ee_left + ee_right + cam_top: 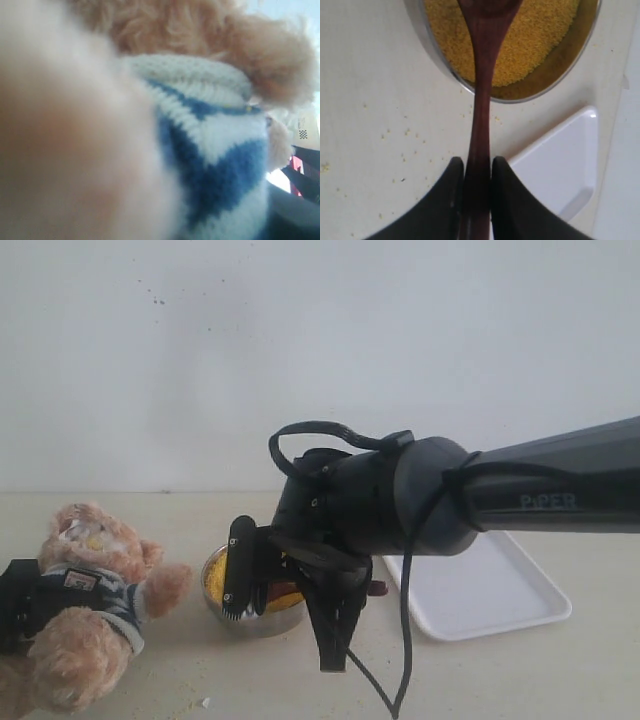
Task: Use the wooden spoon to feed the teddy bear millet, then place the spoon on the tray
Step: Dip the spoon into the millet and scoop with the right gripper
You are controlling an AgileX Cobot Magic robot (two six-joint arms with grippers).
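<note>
The teddy bear (85, 615) leans at the left in its striped shirt (220, 150), and its blurred fur fills the left wrist view. My left gripper (15, 605) is a black shape at the bear's side, seemingly clamped on its body; its fingers are hidden. My right gripper (477, 167) is shut on the wooden spoon (481, 115), held low on the slim handle. The spoon's oval end lies in the millet (535, 40) inside the steel bowl (435, 55). In the exterior view the right gripper's fingers hang just right of the bowl (250, 623). The white tray (490, 590) lies to the right.
Spilled grains (405, 135) dot the pale table around the bowl and in front of the bear (195, 705). The right arm (520, 500) and its cable (405, 640) cross the middle of the scene. A white wall stands behind.
</note>
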